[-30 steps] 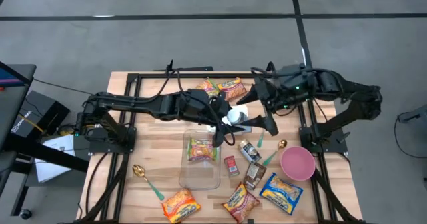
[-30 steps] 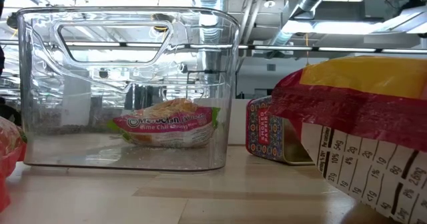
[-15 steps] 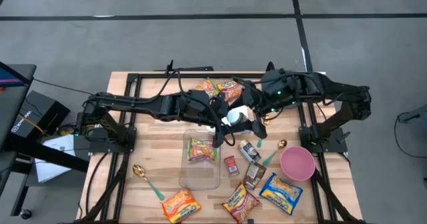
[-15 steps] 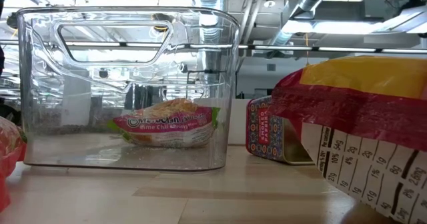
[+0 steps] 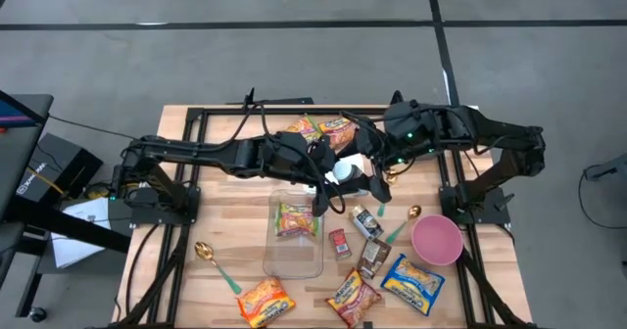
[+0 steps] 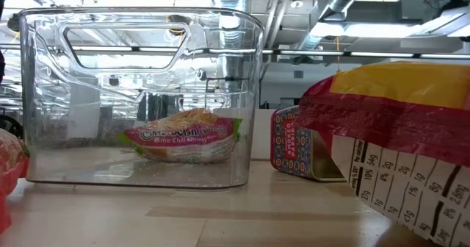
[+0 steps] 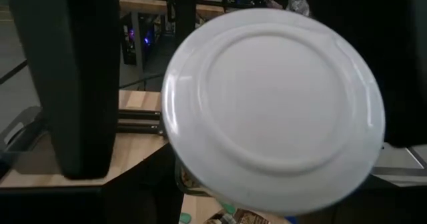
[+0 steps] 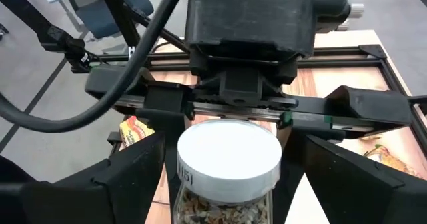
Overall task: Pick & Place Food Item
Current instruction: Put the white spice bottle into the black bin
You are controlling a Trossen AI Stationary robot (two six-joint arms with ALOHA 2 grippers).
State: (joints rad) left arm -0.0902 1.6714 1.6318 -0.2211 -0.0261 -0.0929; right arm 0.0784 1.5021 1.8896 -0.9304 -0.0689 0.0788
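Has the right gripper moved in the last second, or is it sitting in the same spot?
Yes. In the high view the right gripper has drawn in toward the white-lidded jar held by the left gripper, farther from the pink bowl.

Two dark, near-black jointed arms, left arm (image 5: 211, 153) and right arm (image 5: 490, 133), each built of matte segments with black cables looping along the links. Small green indicator lights glow on the right arm's wrist housing. Black frame brackets carry each base. Left gripper (image 8: 250, 111): boxy black housing above a horizontal rail with a green edge strip. Right gripper's fingers (image 8: 347, 164): broad, angular, matte black
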